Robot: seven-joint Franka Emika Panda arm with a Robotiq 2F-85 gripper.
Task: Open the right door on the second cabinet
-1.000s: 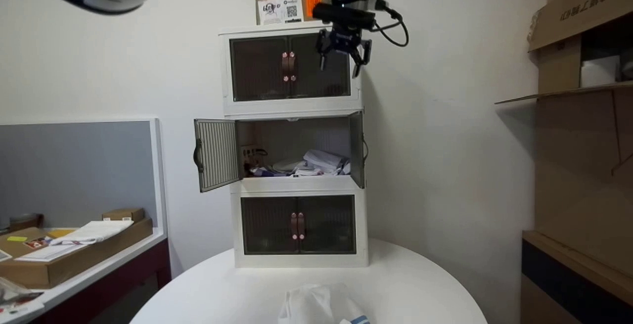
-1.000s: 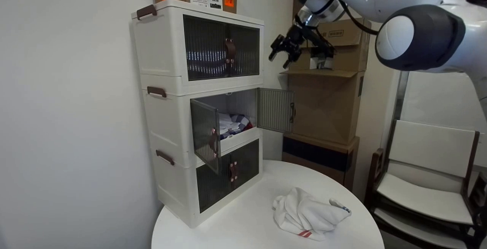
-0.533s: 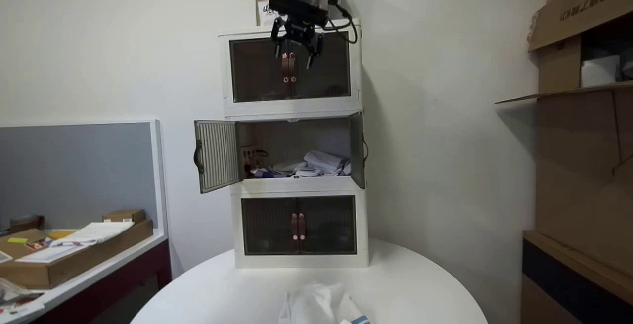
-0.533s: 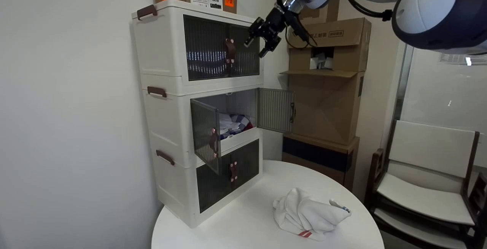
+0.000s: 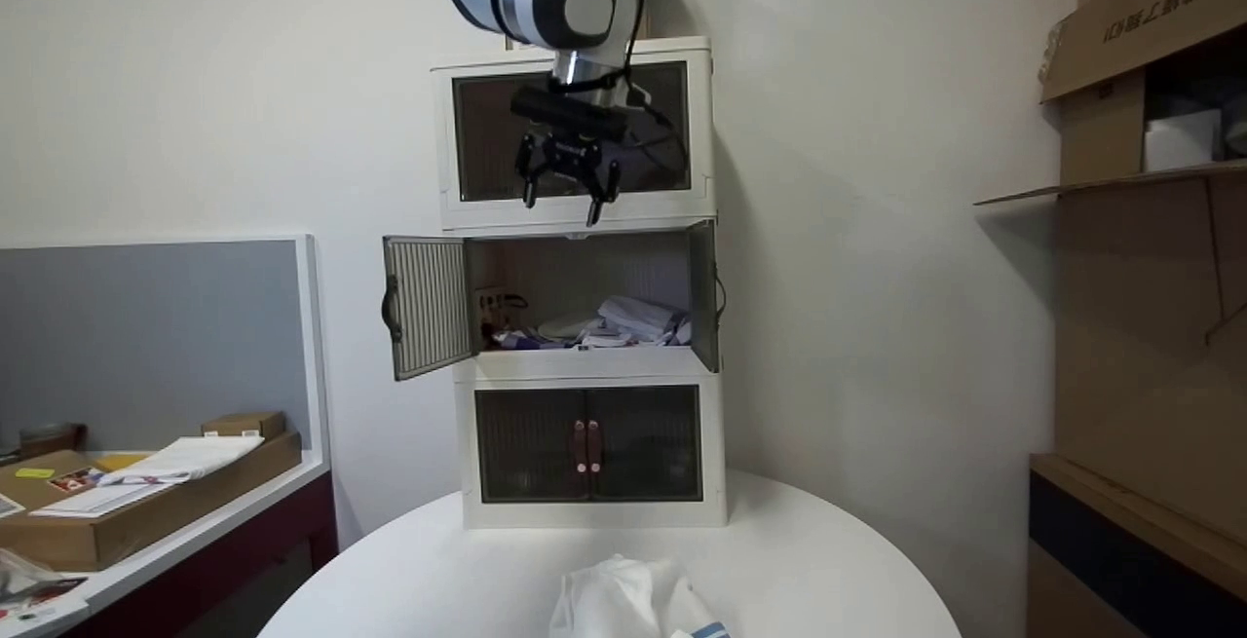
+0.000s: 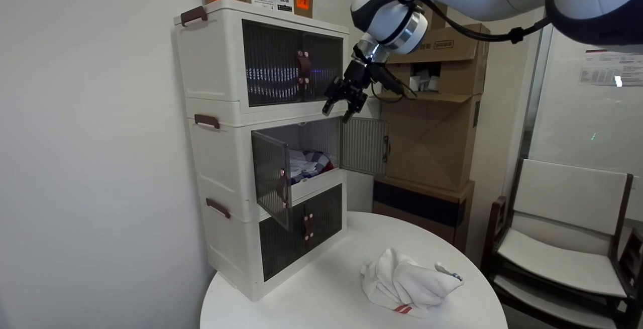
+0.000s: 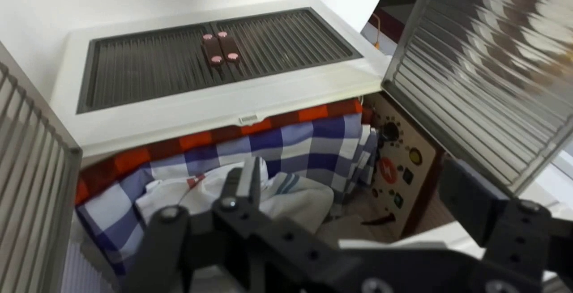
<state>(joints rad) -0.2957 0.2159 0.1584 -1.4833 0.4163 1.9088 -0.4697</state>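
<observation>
We find the second cabinet [image 5: 585, 363] in the middle of three white ones stacked up, and its right door [image 6: 364, 146] already stands swung outward in both exterior views, with a dark handle [image 6: 386, 149] at its free edge. The left door [image 5: 431, 307] is swung outward too, so we look straight into the space between the pair. The claw [image 5: 562, 210] hangs in front, pointing downward, and in both exterior views we see it against the place where the top cabinet [image 6: 274, 63] meets the second one. Its two fingers [image 7: 471, 203] are spread wide, well apart from each other. How near the claw comes to the right door we cannot tell.

In the wrist view, which stands upside down, the right door runs along the left edge and the left door fills the upper right. Inside the second cabinet we make out a blue-and-white checked cloth [image 7: 309, 145], a bunched white cloth [image 7: 300, 199] against it, and a box [image 7: 405, 172] printed with coloured shapes. The top cabinet and the bottom cabinet [image 5: 638, 448] are both closed. The bottom one rests on a round white table [image 5: 828, 560], where we see a crumpled towel [image 6: 409, 286] lying.
</observation>
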